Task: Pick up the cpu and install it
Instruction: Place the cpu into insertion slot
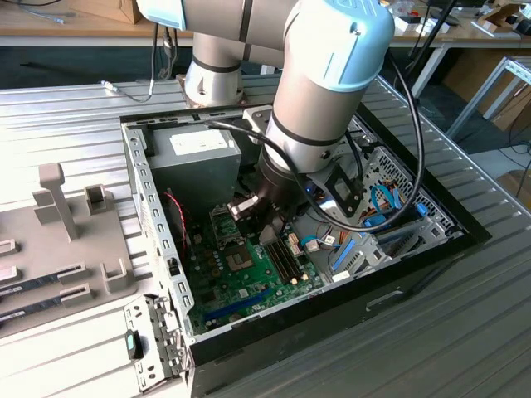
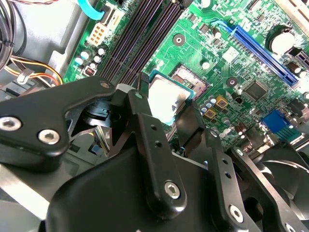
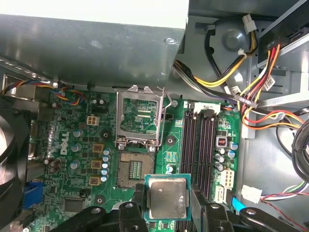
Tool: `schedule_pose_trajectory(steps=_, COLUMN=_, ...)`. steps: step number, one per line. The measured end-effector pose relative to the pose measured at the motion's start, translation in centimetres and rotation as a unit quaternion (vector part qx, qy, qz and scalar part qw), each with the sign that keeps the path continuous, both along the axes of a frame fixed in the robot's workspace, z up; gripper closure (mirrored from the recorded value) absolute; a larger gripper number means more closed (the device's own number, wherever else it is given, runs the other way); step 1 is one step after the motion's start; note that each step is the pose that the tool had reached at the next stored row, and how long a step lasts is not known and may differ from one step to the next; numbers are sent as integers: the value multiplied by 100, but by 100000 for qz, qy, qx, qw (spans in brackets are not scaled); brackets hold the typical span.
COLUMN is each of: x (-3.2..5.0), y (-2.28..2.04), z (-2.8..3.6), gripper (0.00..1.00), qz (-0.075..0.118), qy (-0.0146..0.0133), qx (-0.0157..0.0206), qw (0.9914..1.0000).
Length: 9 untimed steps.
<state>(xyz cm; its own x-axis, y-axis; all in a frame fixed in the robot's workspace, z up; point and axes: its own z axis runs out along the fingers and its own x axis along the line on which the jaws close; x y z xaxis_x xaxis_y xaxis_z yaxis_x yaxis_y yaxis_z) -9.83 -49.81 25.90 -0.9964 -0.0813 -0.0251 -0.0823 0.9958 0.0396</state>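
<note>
**Exterior view.** The gripper point(image 1: 264, 224) hangs low inside the open computer case point(image 1: 153, 217), above the motherboard point(image 1: 249, 278). The case also holds a grey power supply point(image 1: 199, 148) in its far corner. With the arm this deep between the walls, a sideways correction could knock board parts.

**First wrist view.** The cpu point(image 3: 166, 197), silvery plate up, is pinched by two opposite edges between the black fingers point(image 3: 199, 200). It sits above the board, just beside the socket point(image 3: 133, 171) and overlapping one corner of it, not centred over it. Lowered from this offset, it would likely land askew and bend the socket contacts. The socket holds no chip, and its load plate point(image 3: 140, 116) stands open. The memory slots point(image 3: 203, 145) are unfilled. Wire bundles point(image 3: 251, 82) lie along the case wall.

**Second wrist view.** The gripper point(image 2: 166, 101) clamps the cpu point(image 2: 166, 96) only at its edges, so a slip or tilt seems possible. The socket point(image 2: 190, 79) lies close behind the chip.
</note>
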Motion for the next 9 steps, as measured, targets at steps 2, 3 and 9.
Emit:
schedule_pose_trajectory(steps=2, x=0, y=0, z=-4, gripper=53, qz=-2, qy=-1, qx=0, qw=100000)
schedule_pose_trajectory(steps=3, x=0, y=0, z=-5, gripper=53, qz=-2, qy=0, qx=-1, qw=100000)
schedule_pose_trajectory(steps=9, x=0, y=0, z=-17, gripper=53, qz=-1, qy=0, qx=-2, qw=100000)
